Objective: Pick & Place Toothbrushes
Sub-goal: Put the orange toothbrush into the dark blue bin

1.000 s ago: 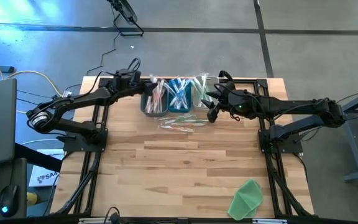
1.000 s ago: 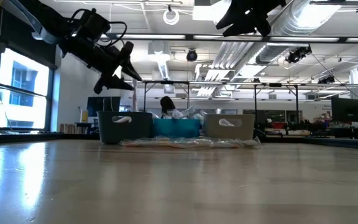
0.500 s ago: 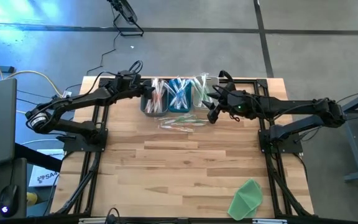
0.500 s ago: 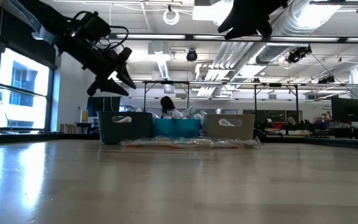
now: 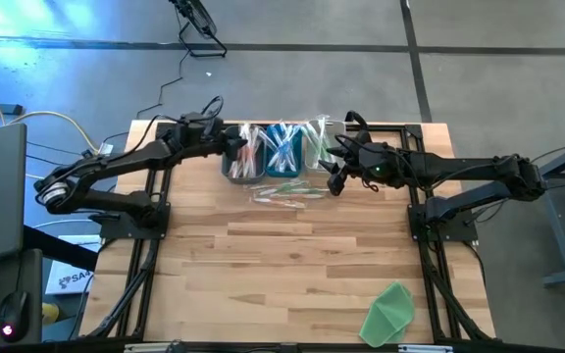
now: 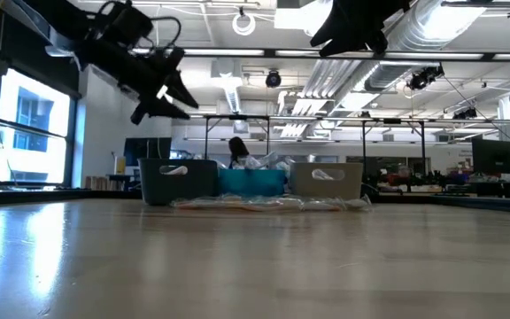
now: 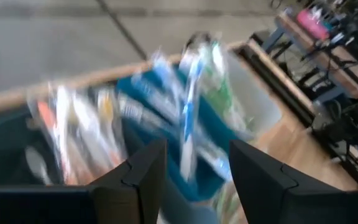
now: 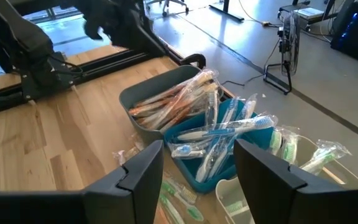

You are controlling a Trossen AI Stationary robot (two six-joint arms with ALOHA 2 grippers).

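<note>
Three bins stand side by side at the table's far edge. A dark grey bin [image 5: 235,165] holds wrapped pink-orange toothbrushes [image 8: 174,101]. A blue bin [image 5: 282,169] holds blue ones [image 8: 222,134], and a pale bin [image 5: 318,157] holds green ones [image 8: 288,146]. A few wrapped toothbrushes [image 5: 287,194] lie flat on the table just in front of the bins. My left gripper [image 5: 228,147] hangs open above the dark grey bin, with nothing between its fingers [image 7: 143,174]. My right gripper [image 5: 335,178] hovers open beside the pale bin, also empty.
A green cloth-like sheet [image 5: 390,314] lies at the table's near right corner. The arms' black frames run along both sides of the table [image 5: 263,275]. A bare wooden stretch lies between the bins and the near edge.
My left gripper has moved a little sideways above the dark grey bin, holding nothing. The bins and the loose toothbrushes lie as before.
</note>
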